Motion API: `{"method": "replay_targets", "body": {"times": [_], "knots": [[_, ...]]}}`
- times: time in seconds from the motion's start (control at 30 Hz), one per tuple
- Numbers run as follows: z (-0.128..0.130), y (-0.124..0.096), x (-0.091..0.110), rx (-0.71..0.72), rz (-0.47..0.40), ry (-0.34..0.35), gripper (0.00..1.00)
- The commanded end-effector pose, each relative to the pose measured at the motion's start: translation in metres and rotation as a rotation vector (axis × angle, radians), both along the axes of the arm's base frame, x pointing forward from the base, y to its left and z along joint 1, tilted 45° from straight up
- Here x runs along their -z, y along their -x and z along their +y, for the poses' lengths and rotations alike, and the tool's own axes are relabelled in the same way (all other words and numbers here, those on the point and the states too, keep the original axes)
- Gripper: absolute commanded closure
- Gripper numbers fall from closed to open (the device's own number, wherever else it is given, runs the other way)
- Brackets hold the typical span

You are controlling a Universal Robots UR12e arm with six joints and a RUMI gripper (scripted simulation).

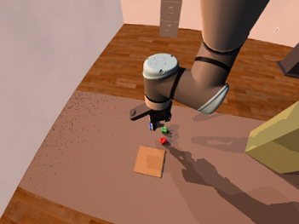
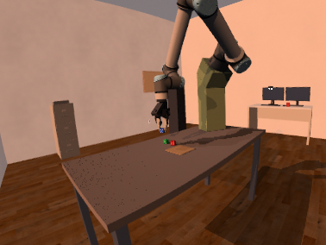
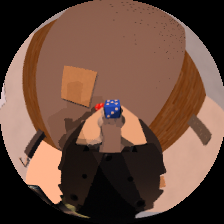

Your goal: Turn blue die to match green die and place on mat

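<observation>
brown tabletop [image 1: 92, 158] [image 2: 129, 181] [image 3: 115, 50], wood floor around it. blue die [image 2: 162, 130] [image 3: 112, 108] is up off the table, clamped between the gripper's [image 1: 153, 124] [image 2: 161, 126] [image 3: 112, 111] fingertips. fingers mostly closed, stopped at die width. pips are white; top number can't be read for sure.

green die [image 1: 164, 130] [image 2: 166, 141] sits on the table, near the spot under the gripper. red die [image 1: 163, 141] [image 2: 172, 142] [image 3: 99, 107] is close to green, on the side toward the mat, the two apart.

orange-brown mat [image 1: 149, 161] [image 2: 180, 149] [image 3: 79, 86] lies flat past the red die, no die on it. blue is not on it either, it hangs off to the far side of the other dice.

further out: olive pedestal [image 1: 281, 138] [image 2: 212, 103] carrying the arm, filing cabinet [image 1: 170, 17] [image 2: 65, 129] by the wall, desk [image 2: 282, 113] with two monitors [image 2: 272, 94].
</observation>
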State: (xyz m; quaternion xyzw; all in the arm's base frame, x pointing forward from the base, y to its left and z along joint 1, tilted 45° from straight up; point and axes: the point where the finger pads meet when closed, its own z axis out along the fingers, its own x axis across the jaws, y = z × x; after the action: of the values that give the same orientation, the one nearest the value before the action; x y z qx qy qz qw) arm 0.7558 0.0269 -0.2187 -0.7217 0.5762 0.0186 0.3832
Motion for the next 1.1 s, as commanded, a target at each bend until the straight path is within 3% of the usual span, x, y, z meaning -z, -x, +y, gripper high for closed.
{"method": "replay_targets", "body": {"times": [0.0, 0.1, 0.6, 0.67, 1.07], "knots": [[0.006, -0.001, -0.006, -0.098, -0.078, 0.056, 0.90], [0.008, -0.001, -0.008, -0.118, -0.094, 0.068, 0.90], [0.029, -0.001, -0.026, -0.429, -0.346, 0.251, 0.90], [0.029, -0.001, -0.026, -0.429, -0.346, 0.251, 0.90], [0.047, 0.000, -0.040, -0.686, -0.555, 0.402, 0.90]]}}
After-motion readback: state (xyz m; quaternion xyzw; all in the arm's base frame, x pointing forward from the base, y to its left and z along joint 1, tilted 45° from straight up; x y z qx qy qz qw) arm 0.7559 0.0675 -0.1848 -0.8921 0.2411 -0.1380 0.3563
